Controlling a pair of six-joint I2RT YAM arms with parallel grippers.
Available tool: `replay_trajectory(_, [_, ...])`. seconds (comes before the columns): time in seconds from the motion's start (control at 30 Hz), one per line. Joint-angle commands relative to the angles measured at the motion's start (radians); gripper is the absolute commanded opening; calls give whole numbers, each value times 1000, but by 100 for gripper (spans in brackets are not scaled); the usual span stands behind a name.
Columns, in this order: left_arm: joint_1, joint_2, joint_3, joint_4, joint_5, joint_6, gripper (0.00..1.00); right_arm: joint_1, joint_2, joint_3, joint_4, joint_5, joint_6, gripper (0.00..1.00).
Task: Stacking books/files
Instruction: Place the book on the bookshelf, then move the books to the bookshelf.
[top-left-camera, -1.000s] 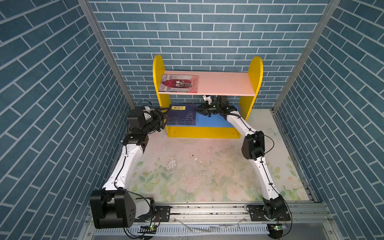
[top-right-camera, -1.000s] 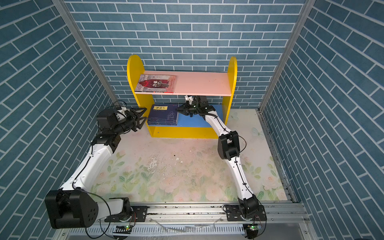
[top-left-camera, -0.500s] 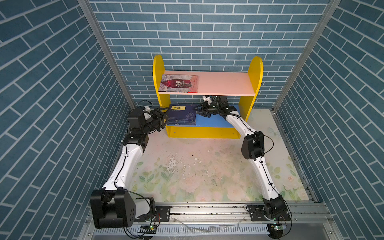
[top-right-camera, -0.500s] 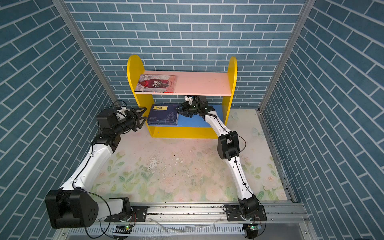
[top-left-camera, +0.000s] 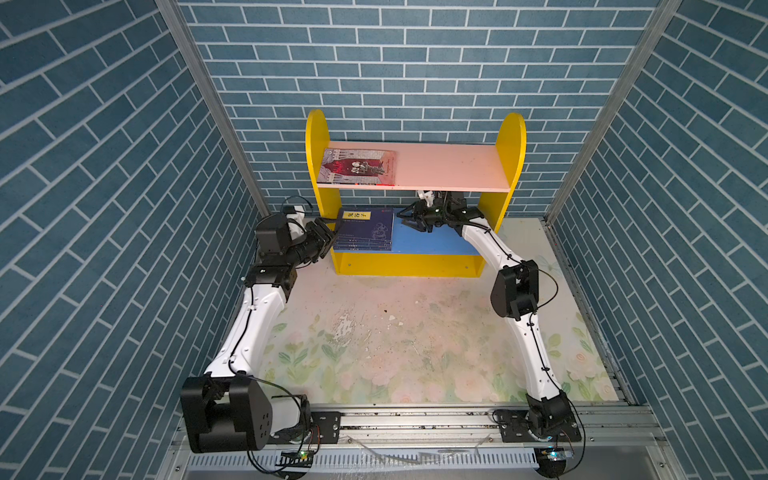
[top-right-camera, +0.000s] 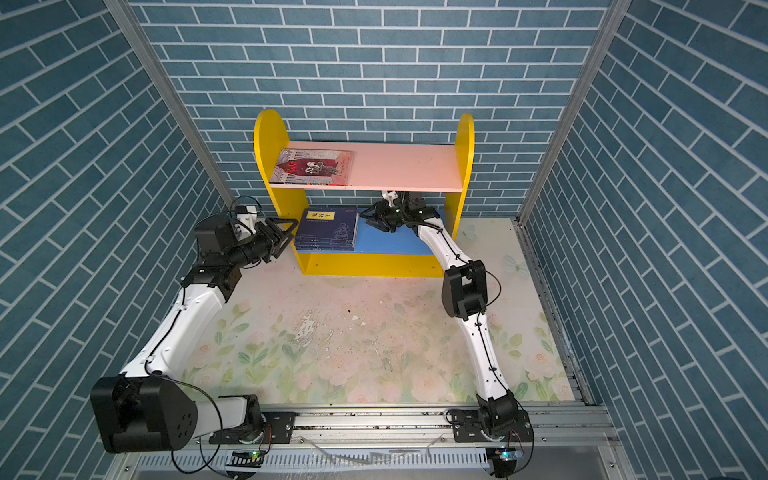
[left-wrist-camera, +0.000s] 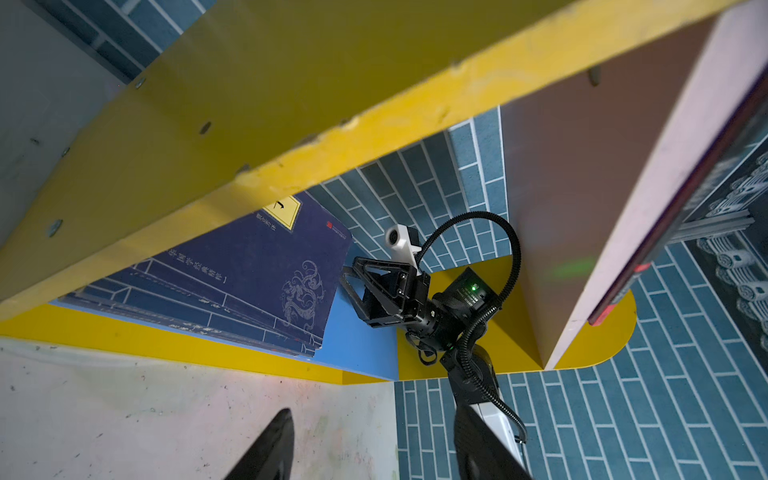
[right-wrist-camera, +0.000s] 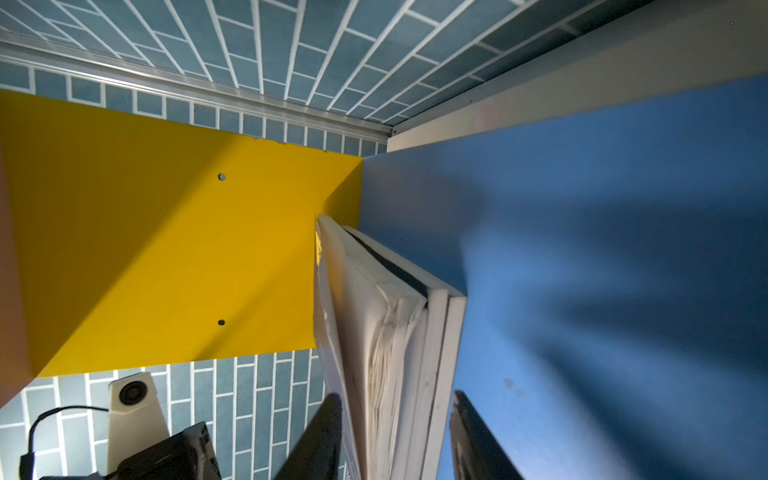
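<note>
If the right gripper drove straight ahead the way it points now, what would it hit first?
The stack of books on the blue shelf. Its page edges sit between the open fingers of the right gripper, so the palm would probably meet them first.

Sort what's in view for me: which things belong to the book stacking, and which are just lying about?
Job: navy book stack on the blue lower shelf; red illustrated book on the pink top shelf; yellow bookshelf.
Lying about: white flecks on the floral tabletop.
</note>
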Motion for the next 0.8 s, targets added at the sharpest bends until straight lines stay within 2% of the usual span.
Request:
replay_trajectory(0.0, [6, -2, 91, -112, 33, 237, 64, -8, -84, -20, 6, 70, -68, 43])
replay_trajectory(0.23, [3, -5, 176, -333, 36, 650, 64, -20, -83, -58, 71, 105, -43, 36])
replay_trajectory(0.33, [3, -67, 133, -337, 5, 765, 67, -17, -170, -206, 113, 119, -69, 36])
replay_trajectory(0.43, [12, -84, 130, -383, -33, 792, 73, -20, -250, -314, 114, 129, -105, 38])
replay_trajectory(0.6, [26, -106, 111, -380, -76, 765, 81, -21, -395, -514, 164, 126, -119, 40])
replay_trajectory(0.7, [26, -119, 86, -356, -94, 769, 83, -19, -456, -620, 197, 130, -113, 40])
replay_trajectory(0.77, [26, -126, 79, -356, -109, 818, 83, -15, -497, -696, 238, 121, -99, 40])
